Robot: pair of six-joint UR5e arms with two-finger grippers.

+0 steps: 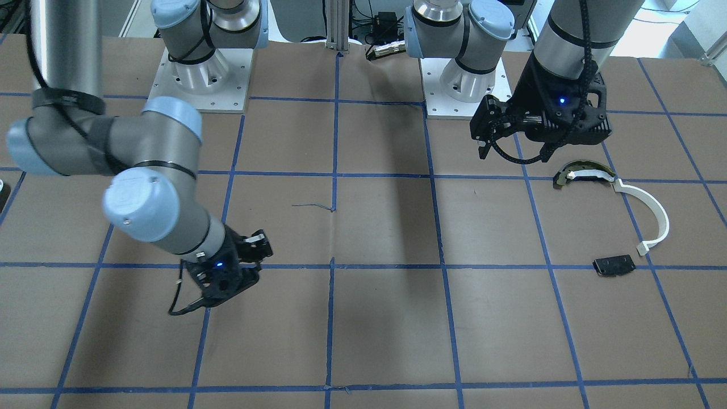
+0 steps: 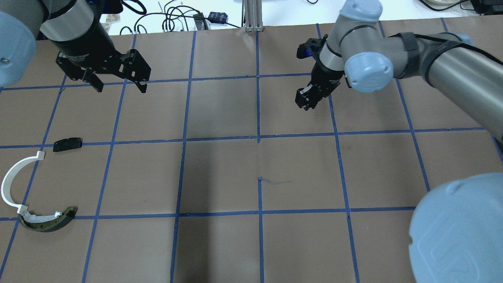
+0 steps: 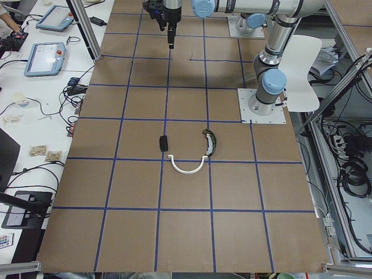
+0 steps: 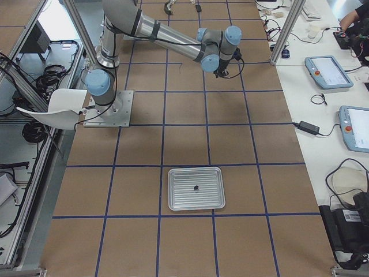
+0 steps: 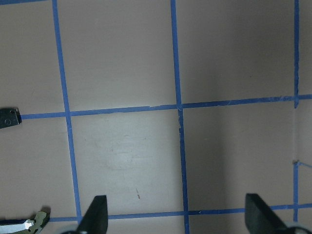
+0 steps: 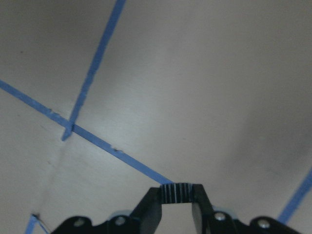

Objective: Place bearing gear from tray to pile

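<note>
Clamped in the right gripper (image 6: 181,196), a ribbed bearing gear (image 6: 183,191) showed half-hidden at bottom centre; the left gripper (image 5: 178,213) gaped wide, empty.

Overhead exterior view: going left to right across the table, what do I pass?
Thin white curved arc strip → small flat black plate → open left gripper → right gripper, clamping a ridged bearing gear. Olive-and-white curved piece overlaps both parts: omitted.

Left gripper (image 2: 120,86) hangs with jaws wide apart; right gripper (image 2: 305,103), arm outstretched, pinches the bearing gear (image 6: 178,191).
</note>
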